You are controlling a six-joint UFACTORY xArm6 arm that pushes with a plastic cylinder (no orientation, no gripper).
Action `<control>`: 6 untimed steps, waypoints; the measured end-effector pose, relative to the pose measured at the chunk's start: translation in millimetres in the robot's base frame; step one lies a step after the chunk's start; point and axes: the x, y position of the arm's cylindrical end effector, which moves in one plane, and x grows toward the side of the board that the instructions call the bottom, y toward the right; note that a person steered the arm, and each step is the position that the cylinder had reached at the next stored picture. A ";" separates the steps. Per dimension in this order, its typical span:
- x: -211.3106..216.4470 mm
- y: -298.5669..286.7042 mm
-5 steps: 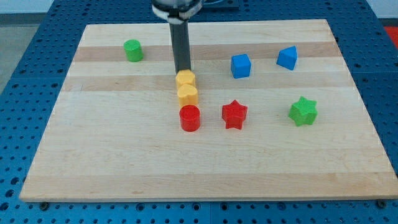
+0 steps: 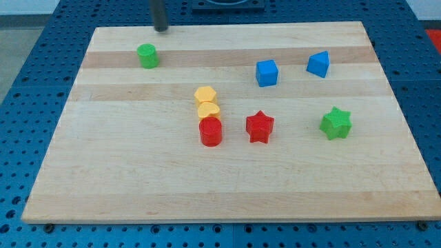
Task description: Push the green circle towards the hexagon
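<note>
The green circle (image 2: pixel 147 56) sits near the board's top left. My tip (image 2: pixel 160 29) is at the top edge of the board, just above and slightly right of the green circle, not touching it. The yellow hexagon (image 2: pixel 205 94) lies near the board's middle, with a yellow heart-like block (image 2: pixel 208 110) touching it below and a red cylinder (image 2: pixel 211 131) below that.
A red star (image 2: pixel 260 126) lies right of the red cylinder. A green star (image 2: pixel 335 122) is at the right. Two blue blocks (image 2: pixel 267 72) (image 2: pixel 318 63) sit at the upper right. The wooden board (image 2: pixel 124 179) rests on a blue perforated table.
My tip has moved from just above the yellow hexagon up and left to the board's top edge near the green circle. The yellow hexagon and the yellow heart-like block have moved slightly down, toward the red cylinder; the other blocks have not moved.
</note>
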 end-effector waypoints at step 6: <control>95.1 -10.0</control>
